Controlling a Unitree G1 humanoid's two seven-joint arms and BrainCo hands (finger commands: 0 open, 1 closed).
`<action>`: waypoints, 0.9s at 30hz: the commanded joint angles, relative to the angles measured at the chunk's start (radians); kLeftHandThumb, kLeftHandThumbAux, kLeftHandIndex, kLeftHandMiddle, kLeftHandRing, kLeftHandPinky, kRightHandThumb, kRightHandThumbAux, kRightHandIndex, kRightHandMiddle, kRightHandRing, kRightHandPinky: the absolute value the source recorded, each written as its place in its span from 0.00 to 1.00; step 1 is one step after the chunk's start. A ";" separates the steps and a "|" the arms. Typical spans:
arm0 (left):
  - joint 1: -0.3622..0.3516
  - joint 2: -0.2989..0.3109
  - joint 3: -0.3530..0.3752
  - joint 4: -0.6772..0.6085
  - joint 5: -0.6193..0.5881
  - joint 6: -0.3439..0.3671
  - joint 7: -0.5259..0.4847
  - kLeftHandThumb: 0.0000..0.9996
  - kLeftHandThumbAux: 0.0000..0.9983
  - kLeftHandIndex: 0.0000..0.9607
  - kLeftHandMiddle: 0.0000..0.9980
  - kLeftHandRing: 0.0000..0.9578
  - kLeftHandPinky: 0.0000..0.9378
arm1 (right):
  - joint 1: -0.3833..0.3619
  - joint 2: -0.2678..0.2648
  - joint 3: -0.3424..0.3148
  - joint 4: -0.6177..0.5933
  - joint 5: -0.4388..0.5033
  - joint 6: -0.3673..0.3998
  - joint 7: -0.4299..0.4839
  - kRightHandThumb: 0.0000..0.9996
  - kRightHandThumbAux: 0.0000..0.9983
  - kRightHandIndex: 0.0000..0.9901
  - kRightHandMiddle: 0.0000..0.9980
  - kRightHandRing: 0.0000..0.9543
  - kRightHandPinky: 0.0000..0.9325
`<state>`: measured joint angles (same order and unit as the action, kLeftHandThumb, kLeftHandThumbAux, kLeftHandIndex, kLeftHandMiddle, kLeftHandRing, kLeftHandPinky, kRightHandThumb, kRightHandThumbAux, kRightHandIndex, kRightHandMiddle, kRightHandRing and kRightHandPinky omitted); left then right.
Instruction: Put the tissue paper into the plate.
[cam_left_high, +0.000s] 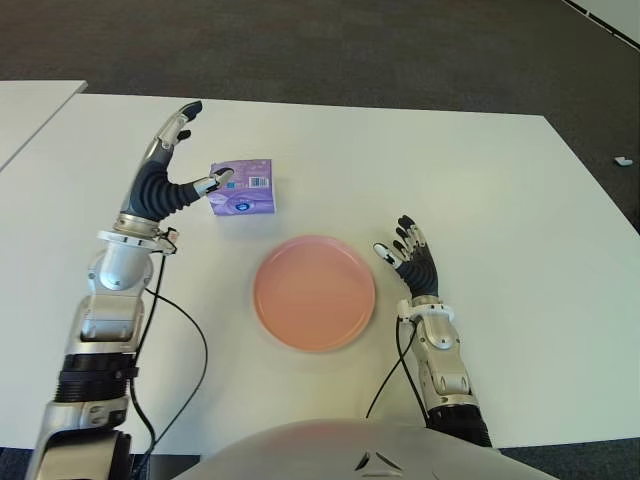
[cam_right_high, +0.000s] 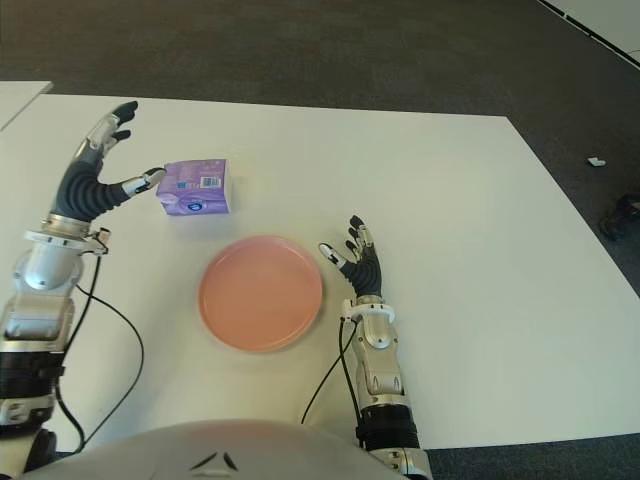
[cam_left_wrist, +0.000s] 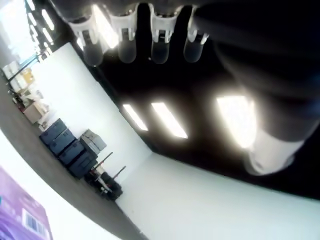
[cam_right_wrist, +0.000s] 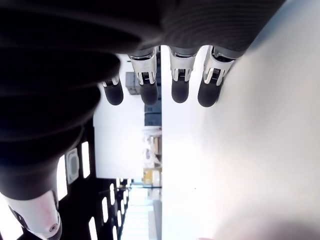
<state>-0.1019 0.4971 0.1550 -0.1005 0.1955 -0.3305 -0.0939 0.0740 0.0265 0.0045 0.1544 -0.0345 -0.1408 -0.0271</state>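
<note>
left eye view: white table carries a pink plate near the front edge, nothing in it. left hand is raised at the far left, fingers spread and released, thumb tip well above the purple tissue packet, not touching it. the packet lies flat on the table just beyond the plate. right hand shows just right of the plate, fingers extended, holding nothing.

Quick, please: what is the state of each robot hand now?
Left robot hand: open, thumb well above the tissue pack, not grasping.
Right robot hand: open, empty, right of the plate.
</note>
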 joint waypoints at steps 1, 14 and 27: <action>-0.053 0.073 -0.005 -0.002 0.085 0.017 -0.027 0.07 0.52 0.00 0.00 0.00 0.00 | 0.023 0.011 0.003 0.065 0.008 0.030 0.001 0.05 0.70 0.00 0.00 0.00 0.01; -0.301 0.120 -0.170 0.089 0.344 0.182 -0.045 0.14 0.31 0.00 0.00 0.00 0.00 | 0.000 0.018 -0.002 0.110 0.010 -0.003 -0.001 0.06 0.70 0.00 0.00 0.00 0.02; -0.397 0.148 -0.377 0.366 0.408 -0.080 -0.056 0.17 0.37 0.00 0.00 0.00 0.03 | -0.015 0.024 -0.004 0.136 0.004 -0.015 -0.008 0.05 0.70 0.00 0.00 0.00 0.02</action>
<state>-0.4756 0.6150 -0.1944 0.2133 0.5873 -0.3683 -0.1194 0.0275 0.0463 0.0010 0.2328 -0.0341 -0.2024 -0.0304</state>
